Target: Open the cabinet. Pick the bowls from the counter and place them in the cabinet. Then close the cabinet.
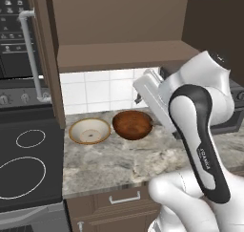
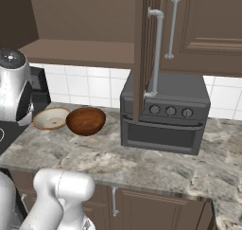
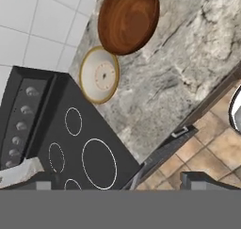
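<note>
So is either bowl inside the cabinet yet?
No, the wooden bowl and the cream bowl both sit on the counter, below the open cabinet.

Black stovetop [image 1: 28,164] left, toaster oven [image 2: 164,115] right

A rendered home kitchen is shown, and the grey-beige marbled counter [image 1: 124,162] serves as its landmark. A black stovetop [image 1: 28,159] with white ring marks is set flush against the counter's left end, a white tiled backsplash [image 1: 97,90] is seen behind the counter, and a dark brown wall cabinet [image 2: 189,25] with silver bar handles is hung above it. A black toaster oven [image 2: 165,113] is stood on the counter, a brown drawer [image 1: 125,197] is fitted below its front edge, and tan floor tiles [image 3: 212,152] are laid in front of it.
</note>
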